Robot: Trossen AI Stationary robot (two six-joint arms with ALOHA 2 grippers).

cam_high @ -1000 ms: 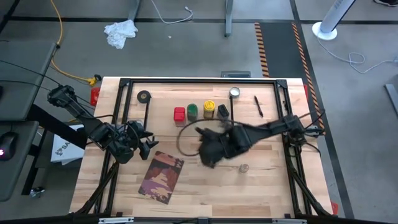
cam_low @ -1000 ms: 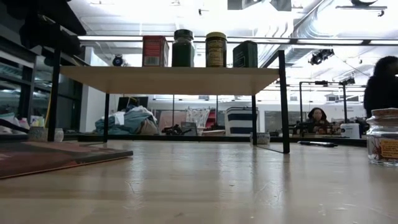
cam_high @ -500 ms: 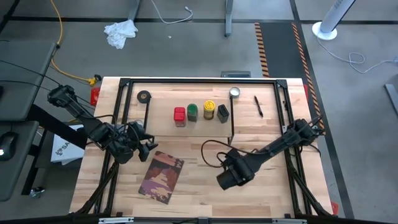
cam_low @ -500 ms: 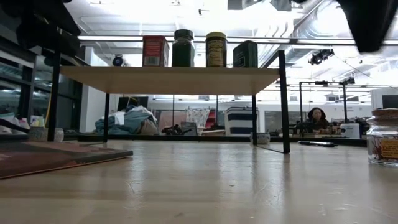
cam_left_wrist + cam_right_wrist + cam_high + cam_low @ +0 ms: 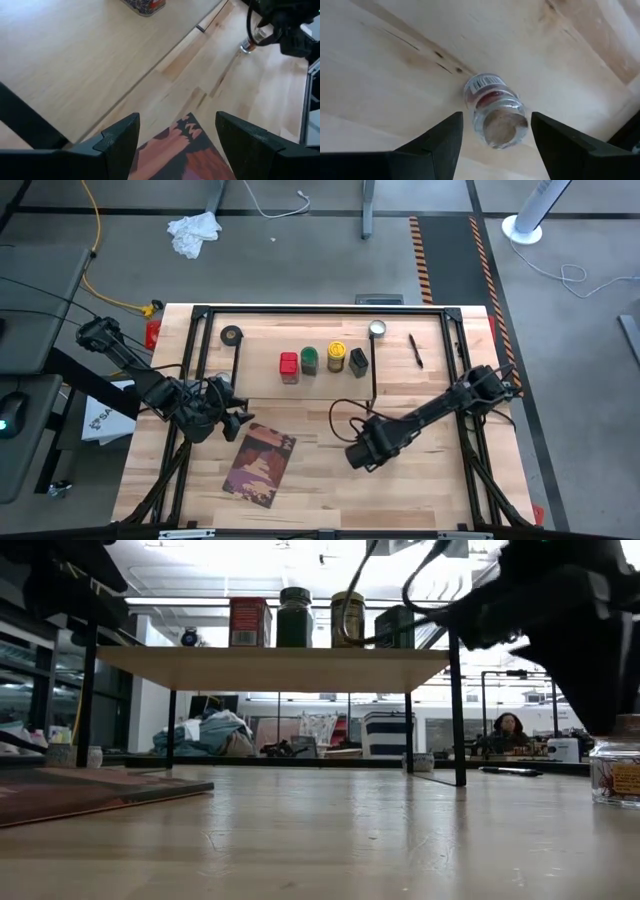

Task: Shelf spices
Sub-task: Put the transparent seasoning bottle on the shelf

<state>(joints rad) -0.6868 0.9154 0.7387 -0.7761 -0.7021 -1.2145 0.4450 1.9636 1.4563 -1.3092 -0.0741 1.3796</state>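
Clear glass jar [image 5: 495, 113] stands on the bare tabletop at about five o'clock from the pale wooden shelf [image 5: 320, 375], and the right gripper [image 5: 493, 136] has just swung over and spread its jaws above it, grasping nothing yet.

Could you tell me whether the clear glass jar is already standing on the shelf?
No, the clear glass jar stands on the tabletop, between the right gripper's open fingers.
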